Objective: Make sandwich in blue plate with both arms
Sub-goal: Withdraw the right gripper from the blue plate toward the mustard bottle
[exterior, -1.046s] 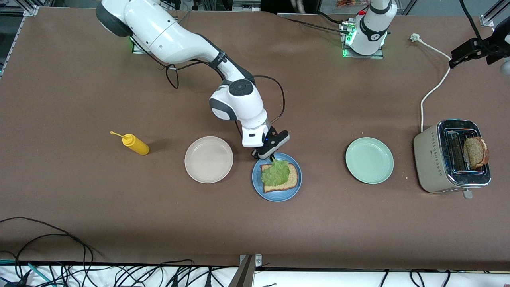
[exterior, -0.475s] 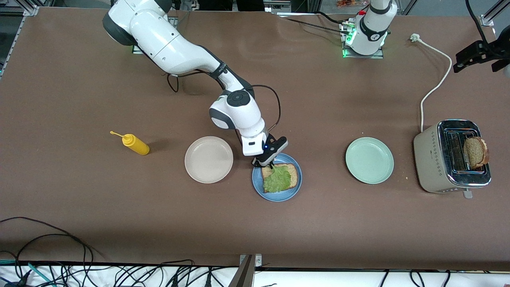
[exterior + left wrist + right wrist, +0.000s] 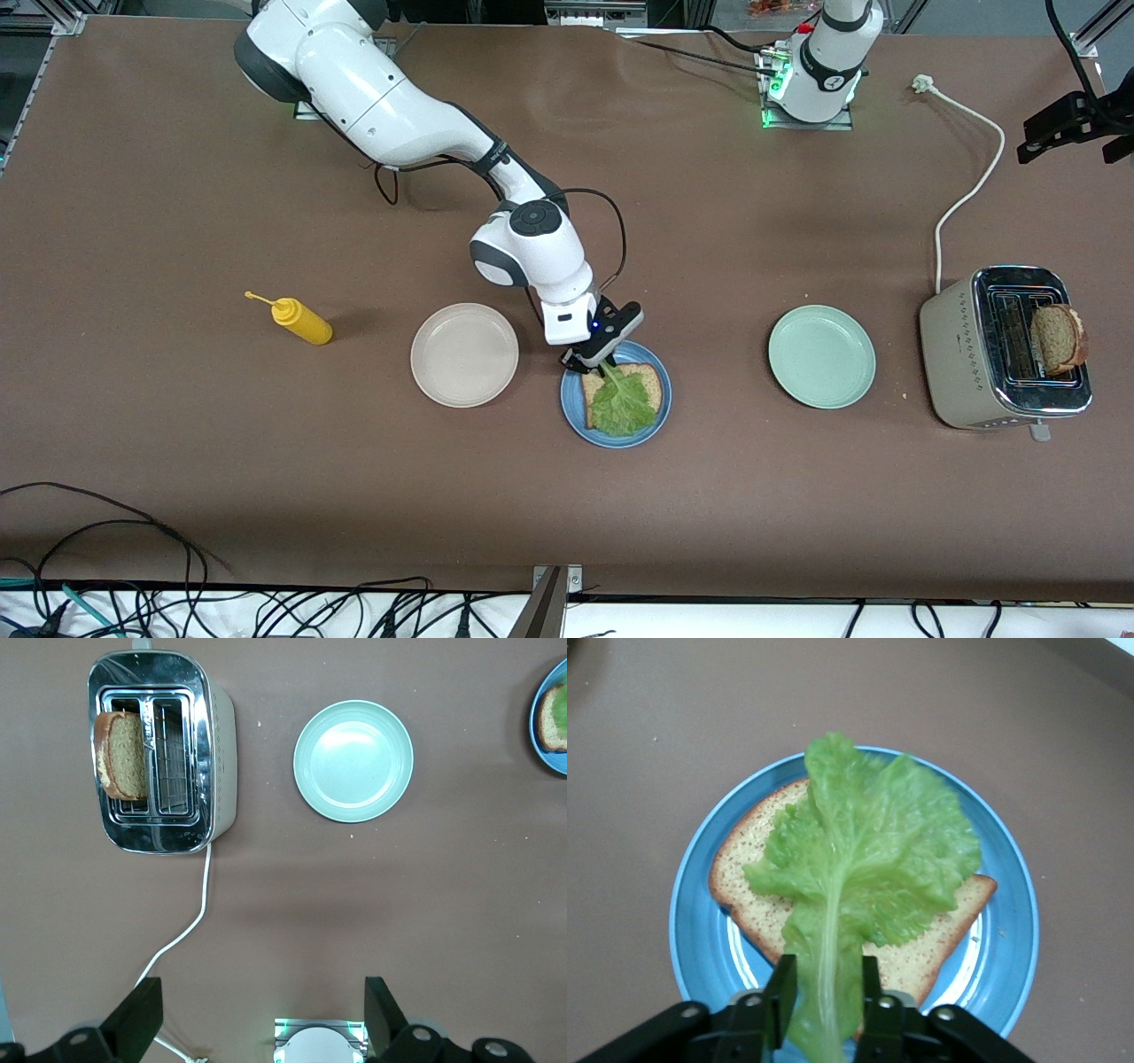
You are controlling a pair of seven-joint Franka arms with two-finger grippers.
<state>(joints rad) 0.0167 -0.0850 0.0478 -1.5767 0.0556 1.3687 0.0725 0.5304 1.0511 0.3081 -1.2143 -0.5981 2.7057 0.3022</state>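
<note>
One slice of bread (image 3: 631,390) lies flat in the blue plate (image 3: 572,409), which sits on the counter (image 3: 177,443) between the cream plate (image 3: 464,354) and the mint-green plate (image 3: 821,356). The lettuce leaf (image 3: 622,400) is draped over that slice, its stem end between the opening fingers of the right hand (image 3: 601,361), which hangs low over the plate's rim on the side toward the robots' bases; the right wrist view shows the fingers (image 3: 780,997) parted on either side of the pale rib, with the blade of the leaf spread across the bread. Judgement: the leaf is very light, limp and crinkled, likely to cling or drag if the hand lifts before letting go fully, and the rib is the only firm place to hold it. The second slice (image 3: 1057,338) stands upright in one slot of the toaster (image 3: 970,363) at the left arm's end of the counter. It looks stiffer than the leaf but crumbly, so a light pinch across its exposed top crust seems the sensible hold. The left hand (image 3: 257,1020) is high above the counter near its own base, fingers spread and empty, and that arm waits.
</note>
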